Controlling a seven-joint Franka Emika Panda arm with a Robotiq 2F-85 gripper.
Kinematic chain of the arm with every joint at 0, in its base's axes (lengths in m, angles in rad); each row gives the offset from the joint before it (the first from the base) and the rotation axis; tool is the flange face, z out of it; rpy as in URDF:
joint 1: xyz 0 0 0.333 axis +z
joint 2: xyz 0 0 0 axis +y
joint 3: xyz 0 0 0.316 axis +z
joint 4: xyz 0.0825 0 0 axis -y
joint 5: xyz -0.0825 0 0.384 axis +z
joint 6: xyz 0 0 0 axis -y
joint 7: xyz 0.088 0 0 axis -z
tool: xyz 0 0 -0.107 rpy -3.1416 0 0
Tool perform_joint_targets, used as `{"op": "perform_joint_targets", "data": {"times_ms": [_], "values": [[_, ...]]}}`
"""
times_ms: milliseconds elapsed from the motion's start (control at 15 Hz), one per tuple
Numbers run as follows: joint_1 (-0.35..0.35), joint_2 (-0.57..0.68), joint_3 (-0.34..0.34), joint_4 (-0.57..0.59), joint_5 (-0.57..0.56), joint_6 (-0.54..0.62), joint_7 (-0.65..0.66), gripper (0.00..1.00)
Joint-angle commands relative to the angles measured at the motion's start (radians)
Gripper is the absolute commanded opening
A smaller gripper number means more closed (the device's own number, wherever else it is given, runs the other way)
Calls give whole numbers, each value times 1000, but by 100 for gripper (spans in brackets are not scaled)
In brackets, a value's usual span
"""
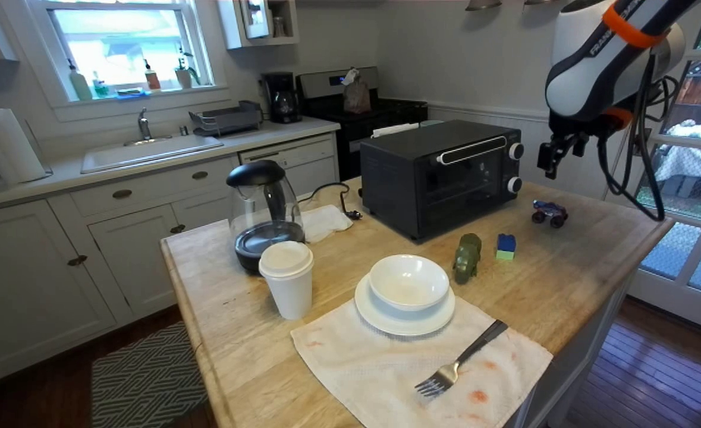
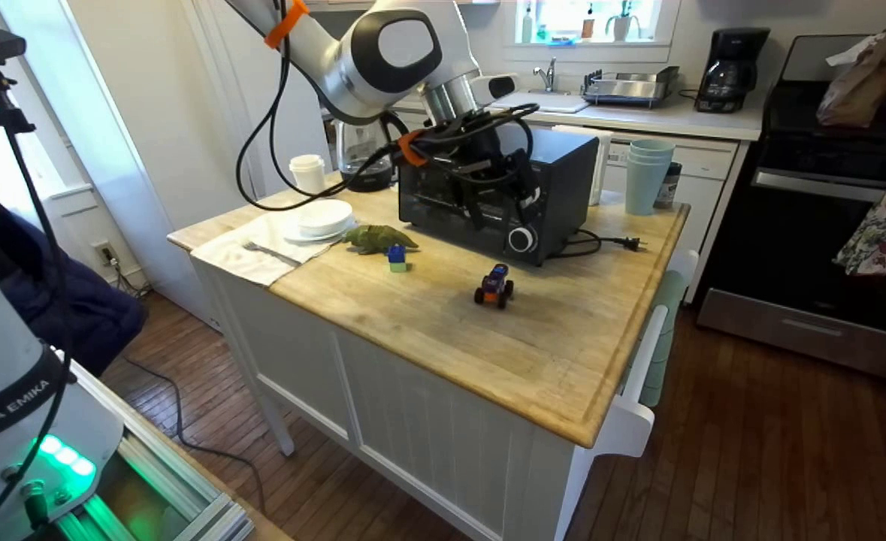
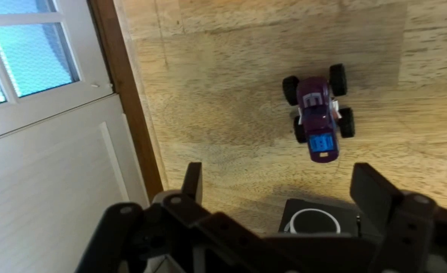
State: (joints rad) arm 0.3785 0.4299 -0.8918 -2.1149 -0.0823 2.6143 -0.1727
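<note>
The gripper [image 3: 278,176] hangs wide and empty near the toaster oven [image 1: 433,181]; the toy monster truck [image 3: 318,117] stands back from the kitchen island [image 2: 443,330]'s long edge, perhaps lest it roll off.

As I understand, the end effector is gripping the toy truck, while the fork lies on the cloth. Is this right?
Not quite: the end effector grips nothing. The wrist view shows its jaws open and the toy truck standing on the tabletop, apart from them. The fork does lie on the cloth.
</note>
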Motion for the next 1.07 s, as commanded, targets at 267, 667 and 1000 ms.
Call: {"op": "perform_joint_targets", "data": {"times_ms": [267,667,1000], "values": [[-464,-221,469,36,41,-288,-142,100],[-570,-224,572,48,25,-321,-126,100],[-571,-224,576,50,27,-323,-127,100]]}}
